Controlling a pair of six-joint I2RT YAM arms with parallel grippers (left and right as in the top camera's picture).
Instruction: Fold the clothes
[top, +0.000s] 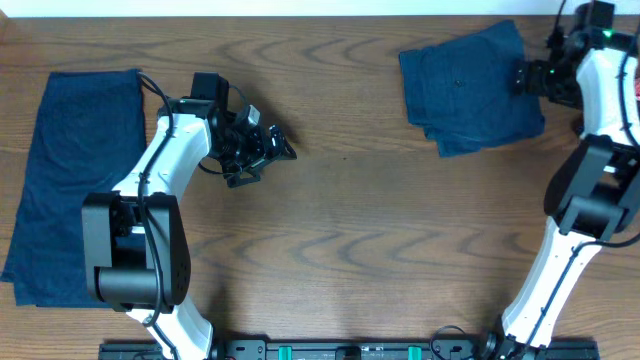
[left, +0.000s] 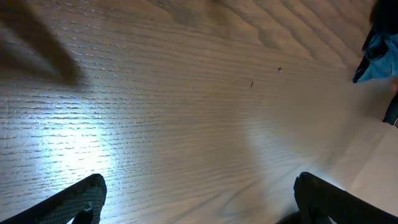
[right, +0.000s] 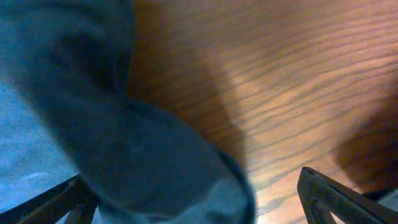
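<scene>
Two lots of dark navy clothes lie on the wooden table. One garment (top: 75, 180) is spread flat at the far left. A folded pile (top: 470, 90) sits at the back right. My left gripper (top: 262, 150) hovers open over bare wood in the left middle, right of the flat garment, and its fingers (left: 81, 199) stand wide with nothing between them. My right gripper (top: 528, 78) is at the right edge of the folded pile. In the right wrist view a blurred bulge of cloth (right: 155, 162) lies between its spread fingers (right: 329, 196), with wood showing beside the right one.
The table's far edge (top: 300, 12) runs along the top of the overhead view. Both arm bases (top: 350, 350) stand on a rail at the front edge. In the left wrist view a strip of blue cloth (left: 376, 59) shows at the far right.
</scene>
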